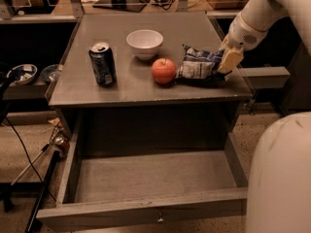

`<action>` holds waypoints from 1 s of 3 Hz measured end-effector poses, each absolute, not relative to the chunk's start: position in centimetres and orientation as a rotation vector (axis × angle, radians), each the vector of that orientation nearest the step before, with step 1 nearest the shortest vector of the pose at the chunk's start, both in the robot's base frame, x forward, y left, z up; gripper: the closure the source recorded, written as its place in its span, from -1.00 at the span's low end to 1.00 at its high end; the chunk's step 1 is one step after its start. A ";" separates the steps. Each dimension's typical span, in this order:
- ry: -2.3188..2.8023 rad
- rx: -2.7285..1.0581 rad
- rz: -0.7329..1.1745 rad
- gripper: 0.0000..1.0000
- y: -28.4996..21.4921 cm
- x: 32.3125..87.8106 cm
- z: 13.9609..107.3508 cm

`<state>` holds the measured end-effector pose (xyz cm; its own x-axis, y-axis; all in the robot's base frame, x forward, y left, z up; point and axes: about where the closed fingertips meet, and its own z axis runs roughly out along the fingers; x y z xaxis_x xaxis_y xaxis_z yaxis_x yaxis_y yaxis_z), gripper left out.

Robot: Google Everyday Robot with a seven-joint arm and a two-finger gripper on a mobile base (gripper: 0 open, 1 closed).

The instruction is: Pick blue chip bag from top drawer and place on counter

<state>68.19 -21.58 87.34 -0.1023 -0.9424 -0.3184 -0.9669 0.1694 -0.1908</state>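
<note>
The blue chip bag (198, 64) lies on the counter (121, 89) near its right front corner, next to a red apple. My gripper (227, 62) is at the bag's right end, low over the counter's right edge, touching or nearly touching the bag. The top drawer (150, 176) is pulled wide open below, its grey floor bare, with a small knob on its front.
A red apple (164, 70) sits just left of the bag. A white bowl (145, 43) stands behind it. A dark blue soda can (102, 63) stands at the counter's left. My white base (282, 178) fills the lower right. Shelves with bowls are at the left.
</note>
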 end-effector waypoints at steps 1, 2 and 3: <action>2.089 -1.813 0.093 -0.92 -21.6 68.2 87.3; 2.089 -1.813 0.093 -1.00 -21.6 68.2 87.3; 2.089 -1.813 0.093 -1.00 -21.6 68.2 87.3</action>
